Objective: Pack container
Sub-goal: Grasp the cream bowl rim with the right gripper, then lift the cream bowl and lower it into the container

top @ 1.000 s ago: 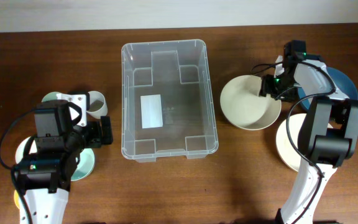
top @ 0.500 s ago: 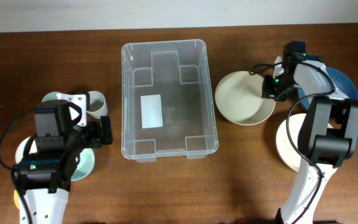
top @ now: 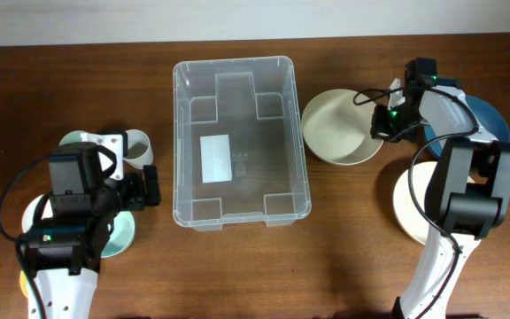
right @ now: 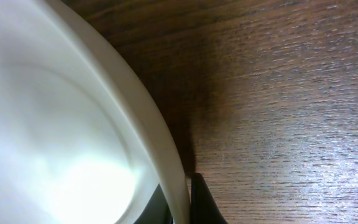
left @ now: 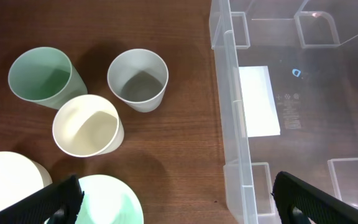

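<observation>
grasp: right claw [top: 382, 124] pinching round cream bowl [top: 333, 135] rim | left claw [top: 151, 187] wide, empty | next: lift into clear plastic container [top: 233, 62]

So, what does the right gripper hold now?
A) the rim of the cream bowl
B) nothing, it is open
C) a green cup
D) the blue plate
A: the right gripper is shut on the rim of the cream bowl, and the right wrist view shows its fingers pinching that rim.

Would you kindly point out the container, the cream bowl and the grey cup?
container [top: 259, 168], overhead view, bare floor.
cream bowl [top: 339, 128], overhead view, inner surface.
grey cup [left: 137, 78], left wrist view, inner bottom.
</observation>
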You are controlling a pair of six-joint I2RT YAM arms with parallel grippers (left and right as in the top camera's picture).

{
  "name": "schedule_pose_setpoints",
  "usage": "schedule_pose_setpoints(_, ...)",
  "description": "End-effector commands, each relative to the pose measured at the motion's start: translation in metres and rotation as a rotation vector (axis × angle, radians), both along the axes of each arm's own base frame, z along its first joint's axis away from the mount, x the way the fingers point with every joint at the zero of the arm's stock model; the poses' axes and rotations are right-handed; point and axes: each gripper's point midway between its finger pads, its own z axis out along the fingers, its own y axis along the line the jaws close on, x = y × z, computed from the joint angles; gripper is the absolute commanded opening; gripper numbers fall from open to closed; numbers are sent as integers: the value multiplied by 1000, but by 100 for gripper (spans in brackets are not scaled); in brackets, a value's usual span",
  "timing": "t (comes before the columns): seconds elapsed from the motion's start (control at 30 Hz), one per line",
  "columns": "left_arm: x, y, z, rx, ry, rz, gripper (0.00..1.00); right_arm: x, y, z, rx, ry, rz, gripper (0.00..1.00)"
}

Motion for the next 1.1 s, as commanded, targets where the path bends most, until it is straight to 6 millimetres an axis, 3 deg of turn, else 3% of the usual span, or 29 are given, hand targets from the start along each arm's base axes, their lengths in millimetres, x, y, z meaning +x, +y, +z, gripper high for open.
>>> schedule_pose_setpoints(0.0, 5, -2, 12, -14, -33, 0, 100, 11, -16, 33, -56, -68, -58, 4)
schedule_pose_setpoints(0.2, 5, -1, 12, -10, -33, 3, 100, 28, -22, 117, -84, -265, -76, 4)
schedule_pose_setpoints(0.23, 5, -1, 12, -10, -33, 3, 100, 27, -21, 155, -97, -352, -72, 4)
schedule_pose_setpoints(0.37, 5, -1, 12, -10, -33, 3, 100, 21, -12, 198, -113, -444, -35, 4)
schedule_pose_setpoints(0.57, 5, -1, 12, -10, -33, 3, 100, 9, 19, 269, -116, -621, 22, 4)
schedule_pose_setpoints(0.67, 5, -1, 12, -10, -33, 3, 100, 1, 58, 298, -112, -711, 142, 4)
schedule_pose_setpoints(0.77, 5, -1, 12, -11, -33, 4, 100, -6, 109, 306, -83, -741, 244, 4)
schedule_pose_setpoints(0.8, 5, -1, 12, -11, -33, 4, 100, -9, 134, 303, -71, -739, 290, 4)
schedule_pose_setpoints(0.9, 4, -1, 12, -11, -32, 4, 100, -9, 168, 297, -90, -740, 317, 4)
schedule_pose_setpoints(1.07, 5, -1, 12, -11, -33, 4, 100, 7, 219, 280, -165, -779, 273, 4)
